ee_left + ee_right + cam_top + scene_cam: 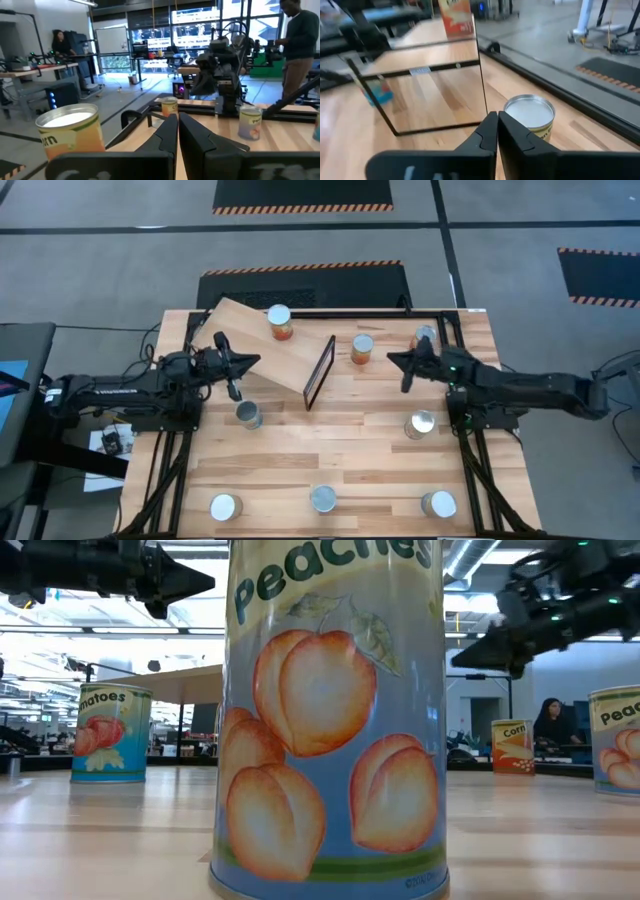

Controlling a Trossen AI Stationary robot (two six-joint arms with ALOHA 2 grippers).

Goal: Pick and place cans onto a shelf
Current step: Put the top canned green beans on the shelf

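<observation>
The shelf [265, 340] is a slanted plywood board with a black frame [320, 372] at its right end. One orange-labelled can [280, 322] stands on it. Several more cans stand on the table, among them one right of the frame [362, 348], one near the left arm [248, 414] and one at the far right [425, 337]. My left gripper [255, 361] hovers shut over the shelf's near edge, pointing right; its wrist view shows the shelf can [70, 127] beside it. My right gripper [390, 359] is shut, points left, and hovers close to the can [530, 115] right of the frame.
More cans stand at mid right [421, 424] and along the near edge [225, 507], [323, 498], [438, 503]; a peaches can [330, 710] fills the low view. Black rails [460, 330] border the tabletop. People are in the room beyond [300, 45].
</observation>
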